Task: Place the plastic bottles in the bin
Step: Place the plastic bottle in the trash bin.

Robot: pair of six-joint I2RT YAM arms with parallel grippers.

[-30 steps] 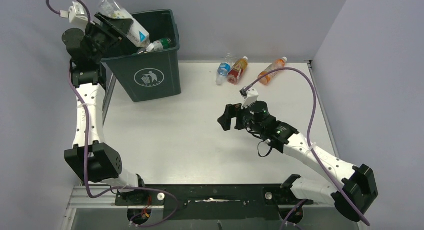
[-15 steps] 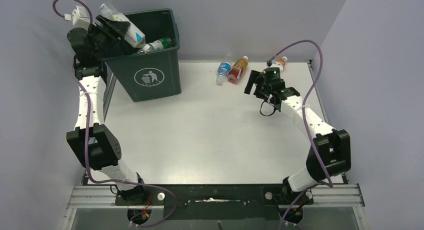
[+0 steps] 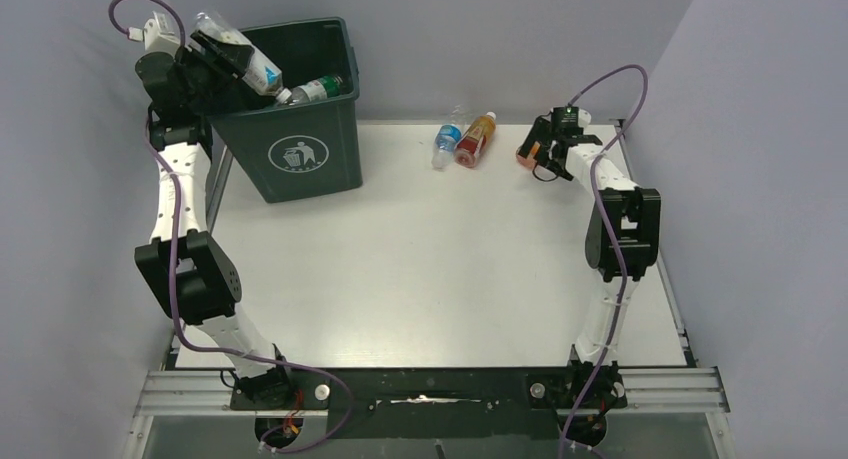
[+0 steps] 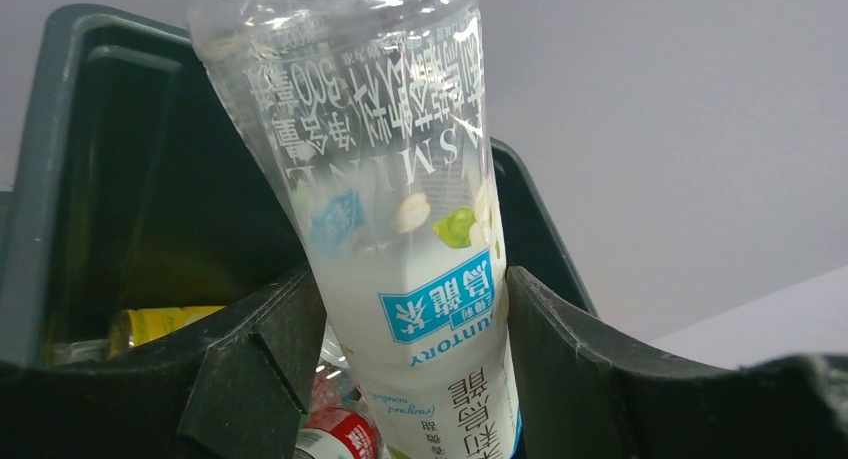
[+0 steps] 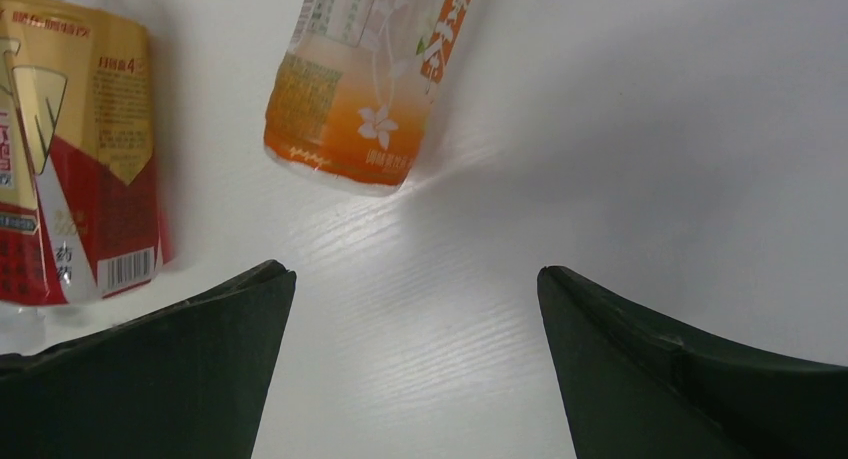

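The white tabletop bears the dark green bin, with a green-labelled bottle lying at its top. Over the bin's left rim, the left fingers are clamped on a tilted clear bottle. Well right of the bin lie a blue-labelled bottle, a red-and-gold bottle and an orange bottle. The right fingers stand wide apart near the orange bottle, touching nothing.

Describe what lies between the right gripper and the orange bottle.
Nothing but bare white table, as the right wrist view shows; the open right gripper is short of the orange bottle.
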